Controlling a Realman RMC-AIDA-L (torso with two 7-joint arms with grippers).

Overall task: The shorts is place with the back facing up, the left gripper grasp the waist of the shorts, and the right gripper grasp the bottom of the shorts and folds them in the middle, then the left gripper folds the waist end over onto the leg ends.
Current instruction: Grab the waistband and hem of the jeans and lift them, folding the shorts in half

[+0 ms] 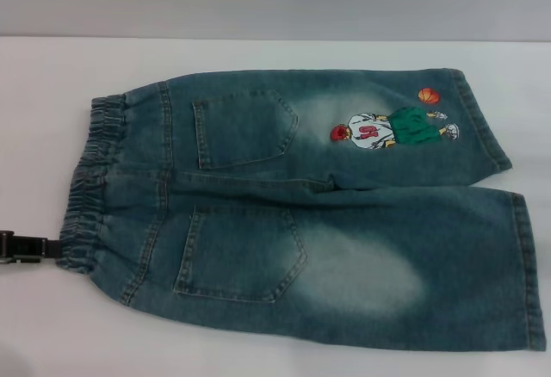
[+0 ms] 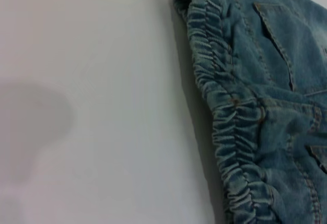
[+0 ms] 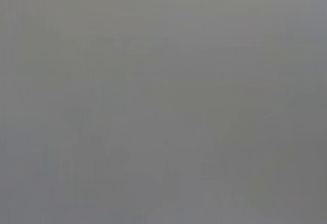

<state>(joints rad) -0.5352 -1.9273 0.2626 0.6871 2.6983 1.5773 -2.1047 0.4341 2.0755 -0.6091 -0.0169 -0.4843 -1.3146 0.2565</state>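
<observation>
The shorts [image 1: 293, 213] lie flat on the white table with the back up and both back pockets showing. The ruffled waist [image 1: 90, 179] is at the left, and it also runs down the right half of the left wrist view as a gathered band [image 2: 225, 111]. The leg ends [image 1: 516, 222] point right, and the far leg carries the cartoon player [image 1: 392, 129] and an orange ball patch [image 1: 429, 95]. My left gripper [image 1: 50, 248] reaches in from the left edge, with its tip at the near corner of the waist. The right gripper is out of view.
The white table [image 1: 52, 76] extends around the shorts, with a pale wall behind it. The right wrist view shows only a plain grey surface [image 3: 163, 101].
</observation>
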